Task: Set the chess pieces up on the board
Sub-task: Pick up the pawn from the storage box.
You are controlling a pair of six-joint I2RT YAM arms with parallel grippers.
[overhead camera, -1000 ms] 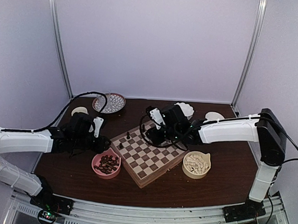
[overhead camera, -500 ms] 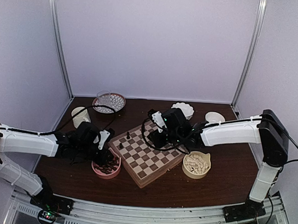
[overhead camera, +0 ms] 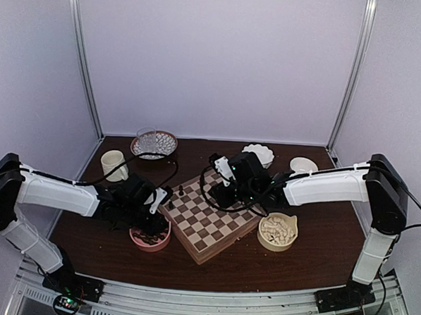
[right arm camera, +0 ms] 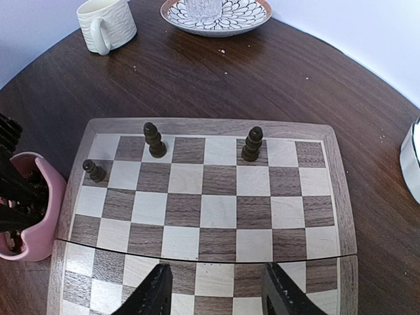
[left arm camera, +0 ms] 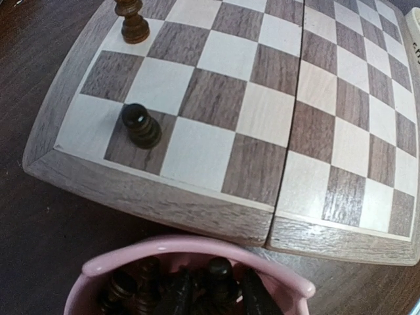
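Left claw (overhead camera: 150,221): dipped in pink bowl (left arm camera: 197,248) among dark pieces (left arm camera: 220,272), we can't tell if it's gripping
Right claw (right arm camera: 216,289): open, empty, over board (right arm camera: 216,213)
Board: we count three more standing on it, all near one edge

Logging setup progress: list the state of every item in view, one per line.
board, unfolded, lying flat
dark chess pieces on board, three, upright
pink bowl, holding more dark pieces
tan bowl, holding cream pieces
mug, upright
left gripper, down in the pink bowl; grip unclear
right gripper, open, empty, above the board
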